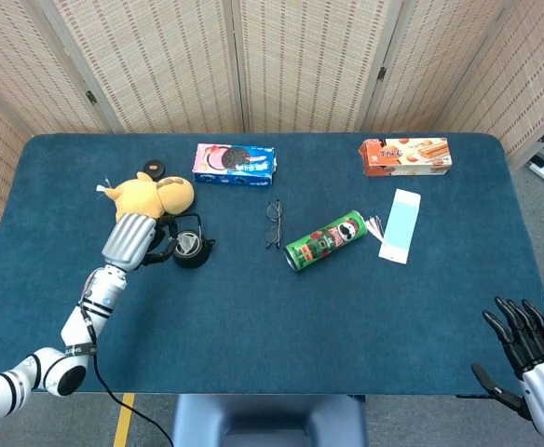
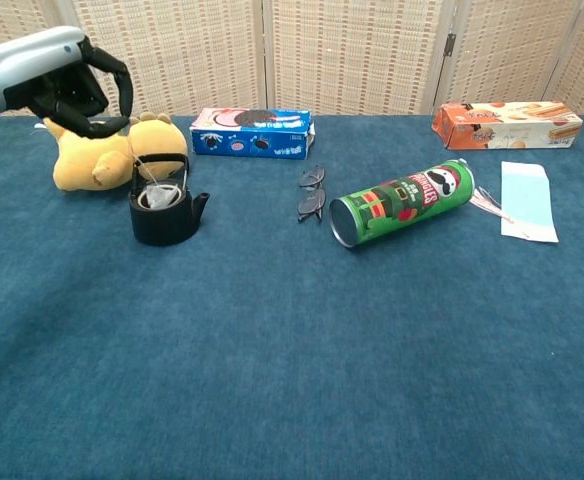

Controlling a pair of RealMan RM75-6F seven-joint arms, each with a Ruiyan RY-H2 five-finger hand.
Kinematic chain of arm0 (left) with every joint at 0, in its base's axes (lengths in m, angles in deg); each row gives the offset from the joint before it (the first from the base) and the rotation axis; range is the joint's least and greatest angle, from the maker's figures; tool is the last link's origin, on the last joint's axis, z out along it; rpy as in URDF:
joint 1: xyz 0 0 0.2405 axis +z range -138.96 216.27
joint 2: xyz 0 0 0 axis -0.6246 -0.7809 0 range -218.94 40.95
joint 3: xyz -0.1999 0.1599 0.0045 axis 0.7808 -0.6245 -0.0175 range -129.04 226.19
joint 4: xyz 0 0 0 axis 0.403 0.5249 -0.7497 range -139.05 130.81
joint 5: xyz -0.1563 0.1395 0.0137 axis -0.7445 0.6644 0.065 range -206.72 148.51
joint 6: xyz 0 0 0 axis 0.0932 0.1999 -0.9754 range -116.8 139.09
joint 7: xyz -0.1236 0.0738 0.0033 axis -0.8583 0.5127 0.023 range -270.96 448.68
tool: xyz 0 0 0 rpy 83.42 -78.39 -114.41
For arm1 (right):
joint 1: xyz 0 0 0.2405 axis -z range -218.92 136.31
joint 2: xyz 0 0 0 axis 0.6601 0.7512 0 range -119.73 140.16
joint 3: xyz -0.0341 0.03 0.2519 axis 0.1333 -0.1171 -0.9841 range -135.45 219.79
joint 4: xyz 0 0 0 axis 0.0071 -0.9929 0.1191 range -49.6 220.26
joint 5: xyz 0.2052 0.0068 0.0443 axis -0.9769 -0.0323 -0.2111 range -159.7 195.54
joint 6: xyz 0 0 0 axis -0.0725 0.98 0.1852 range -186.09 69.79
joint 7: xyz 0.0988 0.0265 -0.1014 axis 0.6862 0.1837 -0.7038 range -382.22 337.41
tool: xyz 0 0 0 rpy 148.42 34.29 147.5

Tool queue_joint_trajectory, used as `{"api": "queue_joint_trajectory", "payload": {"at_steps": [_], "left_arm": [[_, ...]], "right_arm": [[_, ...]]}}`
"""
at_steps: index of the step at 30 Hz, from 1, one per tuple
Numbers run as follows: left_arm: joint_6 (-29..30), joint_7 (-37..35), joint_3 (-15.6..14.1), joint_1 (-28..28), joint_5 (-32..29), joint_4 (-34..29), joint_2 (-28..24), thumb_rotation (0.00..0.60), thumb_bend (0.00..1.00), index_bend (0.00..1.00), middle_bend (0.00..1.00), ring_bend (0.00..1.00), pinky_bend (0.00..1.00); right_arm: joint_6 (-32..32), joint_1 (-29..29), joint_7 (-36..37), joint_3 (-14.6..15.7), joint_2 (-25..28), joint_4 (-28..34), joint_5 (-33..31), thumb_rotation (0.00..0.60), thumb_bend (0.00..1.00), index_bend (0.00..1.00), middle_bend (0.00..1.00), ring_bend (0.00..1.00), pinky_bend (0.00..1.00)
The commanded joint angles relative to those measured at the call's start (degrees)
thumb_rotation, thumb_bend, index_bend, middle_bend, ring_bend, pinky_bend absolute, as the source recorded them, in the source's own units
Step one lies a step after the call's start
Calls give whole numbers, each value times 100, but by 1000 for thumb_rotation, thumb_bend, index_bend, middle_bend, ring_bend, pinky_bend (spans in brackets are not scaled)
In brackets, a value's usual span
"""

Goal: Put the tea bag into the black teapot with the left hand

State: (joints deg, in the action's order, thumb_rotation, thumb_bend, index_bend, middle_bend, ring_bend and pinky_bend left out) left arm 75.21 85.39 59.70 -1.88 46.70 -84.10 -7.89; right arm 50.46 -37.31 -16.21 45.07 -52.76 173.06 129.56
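The black teapot (image 1: 190,249) (image 2: 162,212) stands on the blue table, in front of a yellow plush toy (image 2: 102,155). The white tea bag (image 2: 157,197) (image 1: 188,244) sits inside the pot's mouth, under the raised handle. My left hand (image 1: 132,240) (image 2: 72,92) hovers just left of the pot and a little above it. Its fingers are curled in a pinch on the bag's thin string, which is hard to follow. My right hand (image 1: 525,346) hangs off the table's near right corner with its fingers spread and nothing in them.
A cookie box (image 2: 252,132) lies behind the pot. Glasses (image 2: 312,192) and a green crisp can (image 2: 402,202) on its side are at mid-table. A light blue card (image 2: 528,200) and an orange biscuit box (image 2: 507,123) are at the right.
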Motion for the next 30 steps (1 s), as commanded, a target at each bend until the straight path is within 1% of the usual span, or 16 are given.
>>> {"api": "queue_joint_trajectory", "payload": {"at_steps": [1,5,8,13,17,19,23,24,28,30], "left_arm": [[283,-393,-353,296,378,132,132,600,490,683,1000,1000,1000],[683,-817,-681,606,794,308,311,600,490,683,1000,1000,1000],[945,-1149,-871,776,1083,527,518,600,493,682,1000,1000,1000],[1132,-1592,-1028,899,1356,1010,931,600,494,667,1000,1000,1000],[1304,-2065,-1174,1095,1458,1450,1239,600,496,674,1000,1000,1000],[1342,-2288,-1198,1157,1467,1705,1392,600,497,653,1000,1000,1000],[1299,-2679,-1201,1184,1482,2150,1637,600,498,533,1000,1000,1000],[1298,-2717,-1209,1187,1500,2211,1667,600,498,491,1000,1000,1000],[1300,-2815,-1254,1203,1580,2371,1706,600,497,260,1000,1000,1000],[1290,-2876,-1260,1215,1587,2364,1690,600,497,210,1000,1000,1000]], "right_arm": [[6,10,-44,20,-17,-5,43,600,325,0,0,0,0],[7,17,-83,40,-32,-8,92,600,325,0,0,0,0],[-20,12,-130,58,-46,-3,132,600,325,0,0,0,0],[-77,-4,-187,89,-51,17,184,600,324,0,0,0,0],[-29,6,-123,81,-37,-4,161,600,324,0,0,0,0],[-24,8,-103,78,-35,-10,145,600,324,0,0,0,0],[-27,10,-138,97,-42,-8,191,600,325,0,0,0,0],[-24,12,-147,99,-45,-7,198,600,325,0,0,0,0],[-20,16,-143,95,-47,-9,180,600,325,0,0,0,0],[-19,15,-139,94,-45,-10,178,600,324,0,0,0,0]]}}
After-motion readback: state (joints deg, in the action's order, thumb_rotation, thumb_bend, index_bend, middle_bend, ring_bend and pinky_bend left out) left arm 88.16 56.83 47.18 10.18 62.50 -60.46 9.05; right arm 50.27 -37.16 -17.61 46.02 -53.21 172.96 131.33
